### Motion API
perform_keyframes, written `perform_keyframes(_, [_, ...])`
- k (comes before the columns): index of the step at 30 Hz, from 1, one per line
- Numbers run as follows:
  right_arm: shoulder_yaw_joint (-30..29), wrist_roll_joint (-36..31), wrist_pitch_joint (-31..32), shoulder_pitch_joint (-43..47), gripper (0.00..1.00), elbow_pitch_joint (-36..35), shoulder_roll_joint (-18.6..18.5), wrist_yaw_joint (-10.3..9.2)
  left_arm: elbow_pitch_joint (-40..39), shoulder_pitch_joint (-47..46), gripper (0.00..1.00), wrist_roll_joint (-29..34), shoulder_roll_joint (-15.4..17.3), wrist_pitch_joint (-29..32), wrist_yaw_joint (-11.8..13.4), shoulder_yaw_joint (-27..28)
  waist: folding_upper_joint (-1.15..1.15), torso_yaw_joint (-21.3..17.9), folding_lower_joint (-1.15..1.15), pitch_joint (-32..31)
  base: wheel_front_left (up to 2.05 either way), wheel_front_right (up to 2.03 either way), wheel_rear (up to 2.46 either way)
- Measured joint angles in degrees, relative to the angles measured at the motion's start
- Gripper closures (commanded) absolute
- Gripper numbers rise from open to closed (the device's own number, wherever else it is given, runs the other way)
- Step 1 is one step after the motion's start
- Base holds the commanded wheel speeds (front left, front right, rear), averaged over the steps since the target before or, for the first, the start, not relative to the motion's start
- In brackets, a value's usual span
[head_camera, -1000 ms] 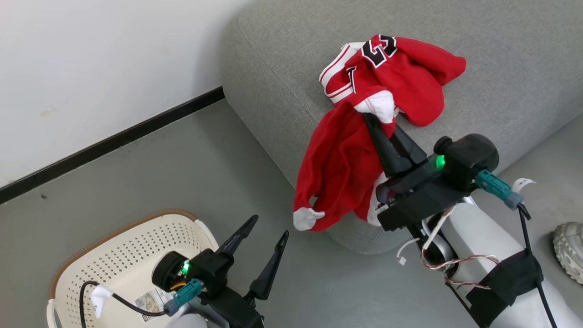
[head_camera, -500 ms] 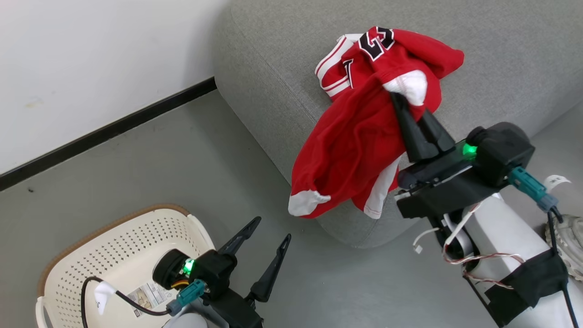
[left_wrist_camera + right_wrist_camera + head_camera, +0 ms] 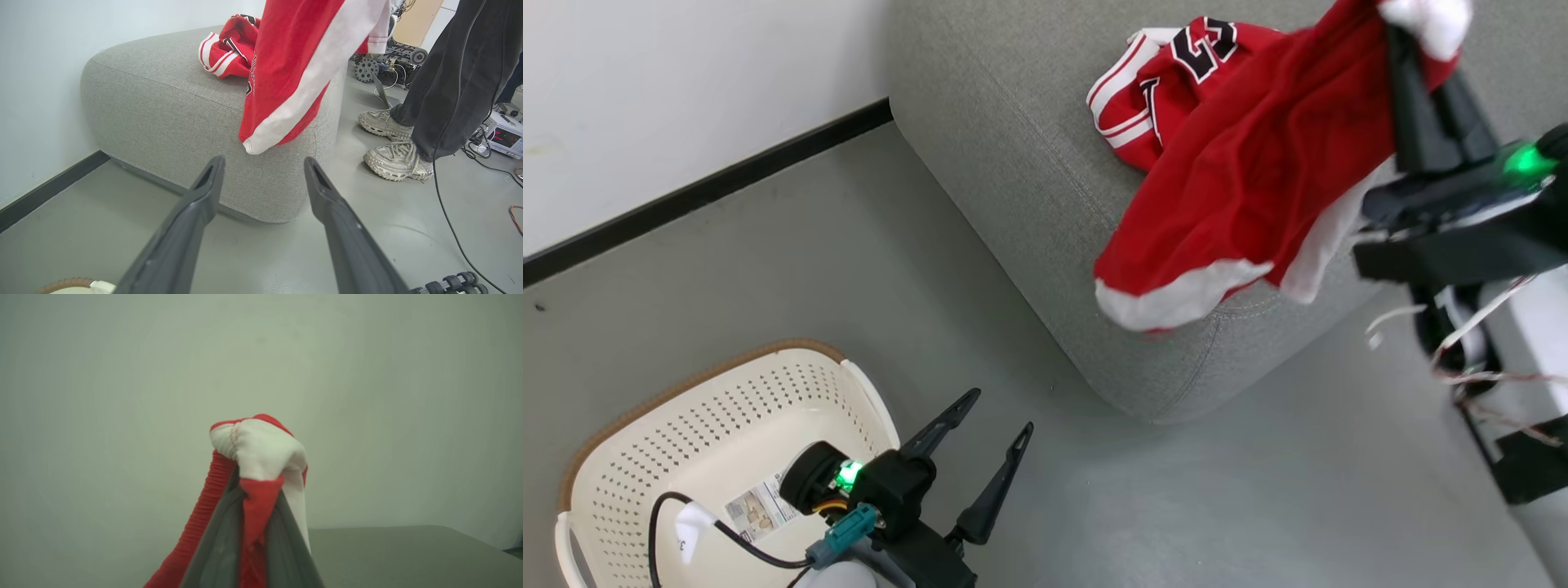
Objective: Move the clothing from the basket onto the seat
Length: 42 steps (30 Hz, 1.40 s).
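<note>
My right gripper (image 3: 1417,49) is shut on the white-trimmed edge of a red garment (image 3: 1258,188), which hangs in the air above the front corner of the grey seat (image 3: 1013,163). In the right wrist view the bunched red and white cloth (image 3: 257,449) sits pinched at the tips of the right gripper (image 3: 255,486). The "23" jersey (image 3: 1176,73) lies crumpled on the seat behind it. The cream basket (image 3: 711,425) stands on the floor at lower left, holding a paper label. My left gripper (image 3: 1000,412) is open beside the basket with nothing in it.
A person's legs and pale shoes (image 3: 392,159) stand right of the seat (image 3: 163,102), with cables and electronics (image 3: 504,136) behind. A white wall with a black baseboard (image 3: 686,196) runs along the left. Grey floor lies between basket and seat.
My right gripper has lifted the red garment higher and farther over the seat, so it hangs free of the seat's front. The head view has shifted too. The left gripper stays open.
</note>
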Motion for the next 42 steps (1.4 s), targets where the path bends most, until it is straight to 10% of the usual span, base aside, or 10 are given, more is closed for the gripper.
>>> perform_keyframes(42, [-23.07, -8.24, 10.05, -28.77, 1.00, 2.67, -14.43, -4.00, -7.65, -0.68, 0.00, 0.00, 14.68, 0.00, 0.00, -4.69, 0.00, 7.69, 0.00, 16.56, 0.00, 0.00, 0.00])
